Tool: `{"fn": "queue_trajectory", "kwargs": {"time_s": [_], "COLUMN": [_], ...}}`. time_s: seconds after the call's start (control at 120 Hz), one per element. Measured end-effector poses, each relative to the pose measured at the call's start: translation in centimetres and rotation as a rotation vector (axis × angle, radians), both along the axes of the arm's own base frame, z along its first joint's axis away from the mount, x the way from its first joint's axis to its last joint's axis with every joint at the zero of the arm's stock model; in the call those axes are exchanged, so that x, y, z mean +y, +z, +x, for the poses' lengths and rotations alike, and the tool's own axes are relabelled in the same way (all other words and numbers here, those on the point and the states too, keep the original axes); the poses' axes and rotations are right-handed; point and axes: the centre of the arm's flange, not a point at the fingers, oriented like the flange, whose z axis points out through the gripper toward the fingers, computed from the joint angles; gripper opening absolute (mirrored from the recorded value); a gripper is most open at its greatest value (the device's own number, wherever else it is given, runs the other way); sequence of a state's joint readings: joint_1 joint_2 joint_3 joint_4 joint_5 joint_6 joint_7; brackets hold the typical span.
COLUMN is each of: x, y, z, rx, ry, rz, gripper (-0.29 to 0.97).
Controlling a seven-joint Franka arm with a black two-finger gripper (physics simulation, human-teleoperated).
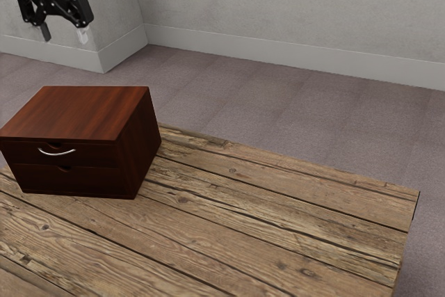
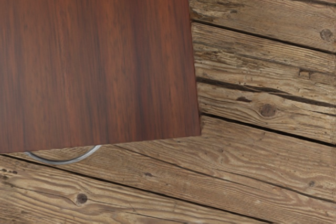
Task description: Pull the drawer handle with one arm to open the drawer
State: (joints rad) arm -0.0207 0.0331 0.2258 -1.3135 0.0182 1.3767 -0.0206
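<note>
Weathered planks of the counter [image 1: 264, 227] fill the foreground of the exterior view. On the counter, toward the exterior view's left and at its far side, stands a dark red-brown cabinet [image 1: 83, 110].

We note two drawers on its front. The upper drawer [image 1: 90, 154] carries a curved silver handle [image 1: 57, 151], and the lower drawer [image 1: 76, 179] sits directly beneath it. Both fronts look flush with the cabinet face, so we log the upper drawer as shut.

Our claw [image 1: 65, 34] hangs high above the cabinet at the exterior view's upper left. It is well apart from the handle and touches nothing. Its two fingers stand spread, with nothing between them.

From the wrist view we look straight down on the cabinet [image 2: 94, 56], its wood grain running away from the front edge. The handle [image 2: 63, 159] shows as a thin silver arc poking out just past that edge, over the counter [image 2: 262, 145]. Beyond the counter in the exterior view lies a grey-mauve floor [image 1: 313, 102], bounded by a pale wall [image 1: 278, 5].
</note>
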Motion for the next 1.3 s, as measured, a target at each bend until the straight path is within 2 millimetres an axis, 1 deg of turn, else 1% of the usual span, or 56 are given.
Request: {"fn": "queue_trajectory", "kwargs": {"time_s": [0.208,0.225,0.267,0.292,0.325,0.358,0.45,0.567,0.675,0.775,0.825,0.875,0.933,1.008,1.1,1.167,1.3], "x": [-4.0,-4.3,-5.0,-5.4,-5.9,-6.3,-7.3,-8.3,-8.7,-8.4,-8.0,-7.7,-6.9,-5.6,-4.3,-3.1,-1.4], "y": [0.4,1.7,6.1,8.1,9.8,10.5,11.2,11.0,10.8,9.8,8.4,6.9,5.0,1.0,-2.5,-4.9,-9.2], "z": [0.9,0.6,-0.7,-1.5,-2.3,-2.8,-3.3,-3.4,-3.1,-2.3,-2.2,-2.7,-3.7,-4.7,-5.9,-6.8,-8.1], "rx": [-0.029,-0.053,-0.138,-0.173,-0.2,-0.21,-0.207,-0.195,-0.192,-0.176,-0.157,-0.147,-0.141,-0.123,-0.135,-0.151,-0.2], "ry": [-0.074,-0.078,-0.088,-0.094,-0.101,-0.108,-0.125,-0.14,-0.138,-0.112,-0.069,-0.005,0.104,0.245,0.392,0.493,0.659], "rz": [0.004,0.008,0.022,0.027,0.029,0.03,0.028,0.026,0.024,0.023,0.012,-0.007,-0.028,-0.049,-0.062,-0.063,-0.068], "gripper": [0.68,0.68,0.68,0.68,0.68,0.68,0.68,0.68,0.68,0.68,0.68,0.68,0.68,0.68,0.68,0.68,0.68]}}
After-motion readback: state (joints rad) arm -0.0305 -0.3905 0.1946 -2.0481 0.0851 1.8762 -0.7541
